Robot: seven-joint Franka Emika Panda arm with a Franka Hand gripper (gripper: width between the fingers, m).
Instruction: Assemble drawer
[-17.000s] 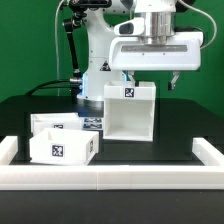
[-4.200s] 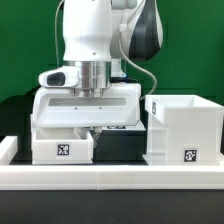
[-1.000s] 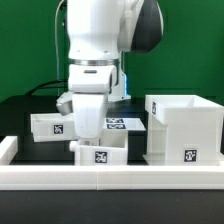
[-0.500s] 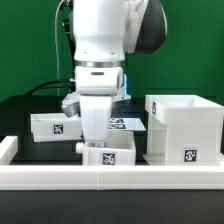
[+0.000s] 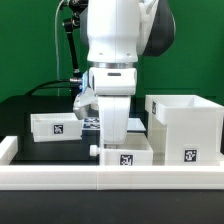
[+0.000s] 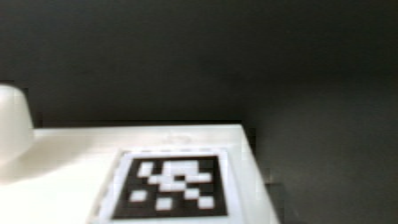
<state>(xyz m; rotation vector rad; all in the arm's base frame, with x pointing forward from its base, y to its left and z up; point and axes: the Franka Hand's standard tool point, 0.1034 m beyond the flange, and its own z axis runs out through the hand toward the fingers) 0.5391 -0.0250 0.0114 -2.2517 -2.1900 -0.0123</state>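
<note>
White drawer box (image 5: 125,157) sits by the near rail (image 5: 40,178), directly under the gripper (image 5: 118,143), whose jaws appear clamped on its wall. Open cabinet (image 5: 185,125) stands just beside, to the exterior view's right.

My arm's white casing (image 5: 122,35), upper middle of the exterior view, looked like smooth, glossy plastic with soft highlights. The tall white open box (image 5: 185,125) at the exterior view's right and the small white drawer piece (image 5: 140,156) at lower centre looked like smooth, matt plastic. The black tabletop (image 5: 20,110) was dull and matt. In the wrist view, the black-and-white marker tag (image 6: 173,185) looked like a flat printed sticker, somewhat blurred.
</note>
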